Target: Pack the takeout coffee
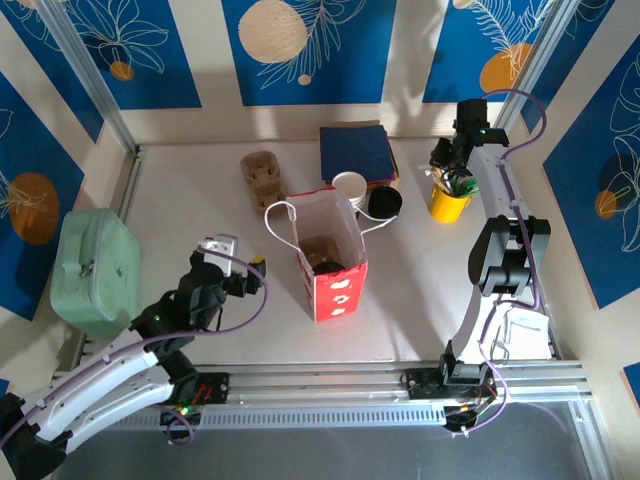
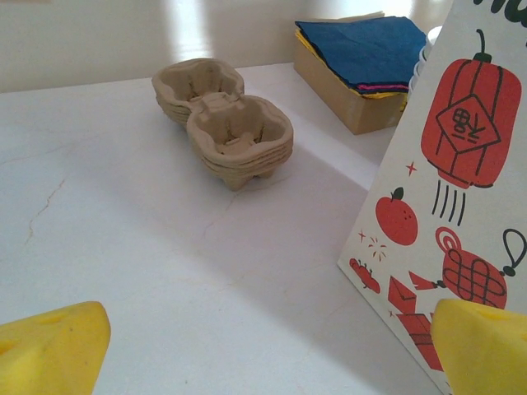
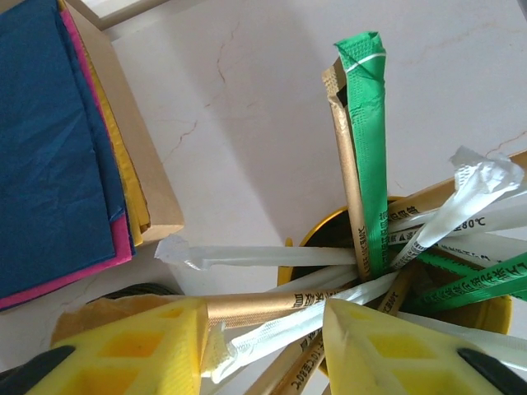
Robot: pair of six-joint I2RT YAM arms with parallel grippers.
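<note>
Right claw [image 3: 263, 329] straddles wrapped straws [image 3: 365, 164], grip unclear; left claw [image 2: 268, 350] released; takeout coffee [image 1: 333, 267] mostly hidden inside paper bag [image 1: 338, 292].

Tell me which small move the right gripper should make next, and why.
Probably close the right gripper: its jaws stand apart above the yellow cup, with a white wrapped straw and a gold one lying between them, apparently not pinched yet.

I record: tabletop [image 2: 123, 247] smooth, matt white, faintly veined; cup carriers [image 2: 226, 123] rough moulded pulp; bag [image 2: 445, 189] smooth printed paper; napkins [image 3: 49, 140] crinkled paper; right gripper [image 3: 263, 317] fingers [image 3: 132, 346] matt yellow plastic.
</note>
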